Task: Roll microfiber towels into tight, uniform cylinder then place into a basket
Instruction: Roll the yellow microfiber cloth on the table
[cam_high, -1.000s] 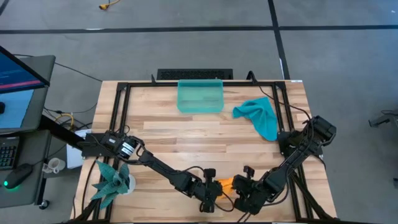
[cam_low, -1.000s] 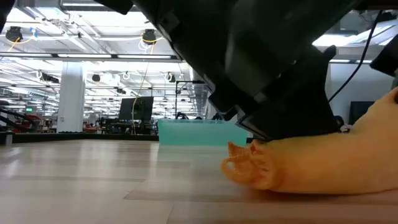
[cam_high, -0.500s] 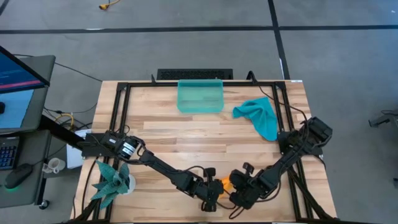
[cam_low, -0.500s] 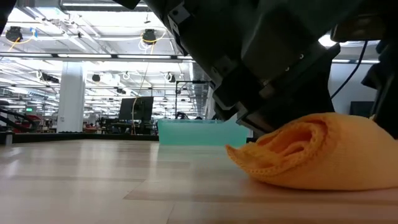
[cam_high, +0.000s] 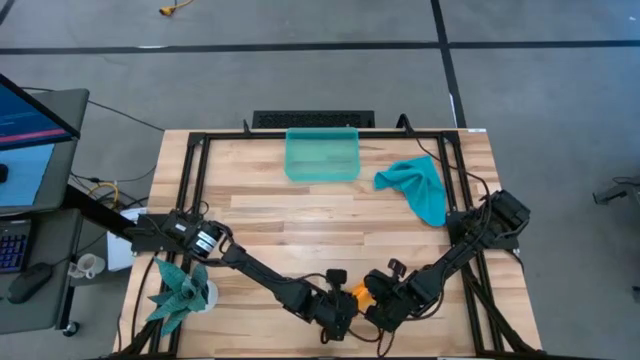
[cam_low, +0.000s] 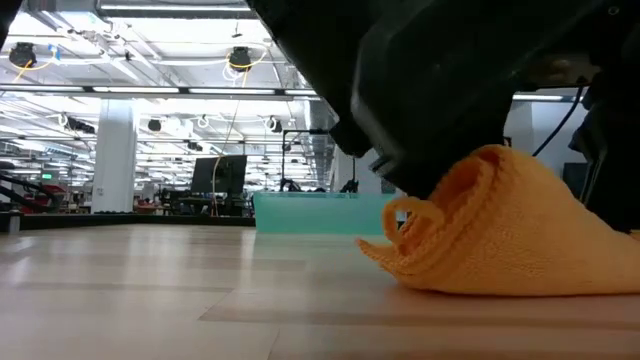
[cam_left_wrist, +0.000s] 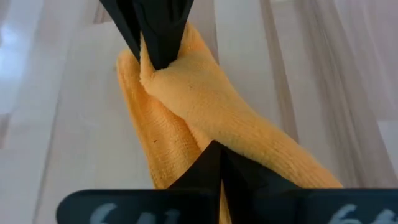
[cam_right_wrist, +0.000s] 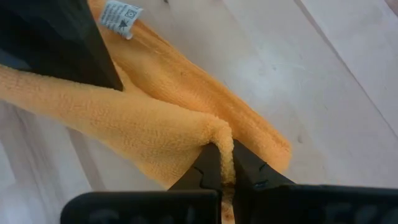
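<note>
A pale wooden plank table (cam_high: 300, 215) edged by a black metal frame (cam_high: 196, 160) carries everything. A small rectangular translucent sea-green plastic basket (cam_high: 322, 155) sits at the middle of the far edge. A crumpled teal-blue microfiber towel (cam_high: 418, 186) lies near the far right corner. A bunched bright orange microfiber towel (cam_low: 495, 240) rests at the middle of the near edge. A spiky teal plant (cam_high: 180, 290) stands at the near left corner.

The towel (cam_low: 500, 235) pinched between the black left gripper (cam_high: 341, 312) and black right gripper (cam_high: 375, 308) was bright orange, with a white label (cam_right_wrist: 120, 13). Beyond it, the basket (cam_high: 322, 155) was translucent sea-green, and beside the basket lay a teal-blue towel (cam_high: 420, 187) on pale striped wood (cam_high: 300, 215).
</note>
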